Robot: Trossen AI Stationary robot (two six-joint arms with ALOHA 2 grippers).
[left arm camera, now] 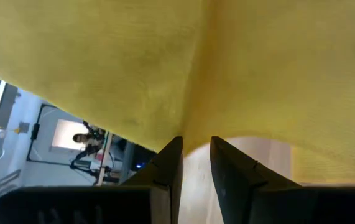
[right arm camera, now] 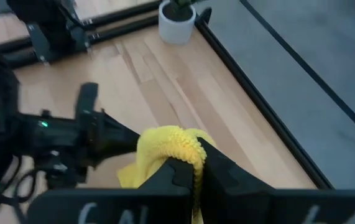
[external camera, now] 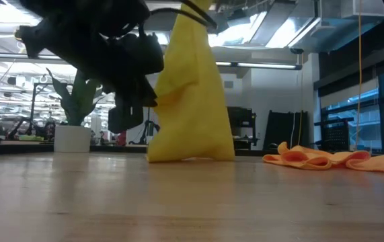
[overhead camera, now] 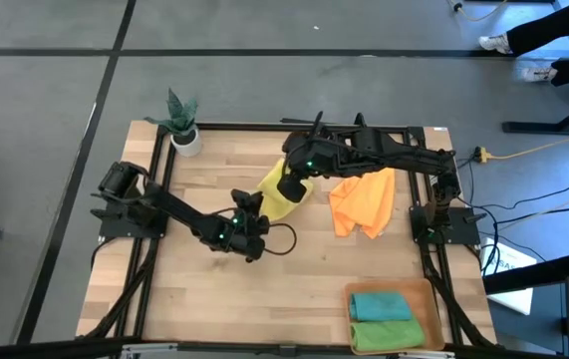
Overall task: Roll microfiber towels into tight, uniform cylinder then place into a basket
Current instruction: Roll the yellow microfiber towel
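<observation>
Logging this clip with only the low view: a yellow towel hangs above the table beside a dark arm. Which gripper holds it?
Observer: The right gripper is shut on a bunched edge of the yellow towel.
Operator: And the left one?
Observer: The left gripper sits beside the hanging cloth with its fingers slightly apart. Its wrist view shows nothing clamped between them.
Operator: Anything in the basket?
Observer: Yes. The teal towel and the green towel lie side by side in the basket at the table's right front corner.
</observation>
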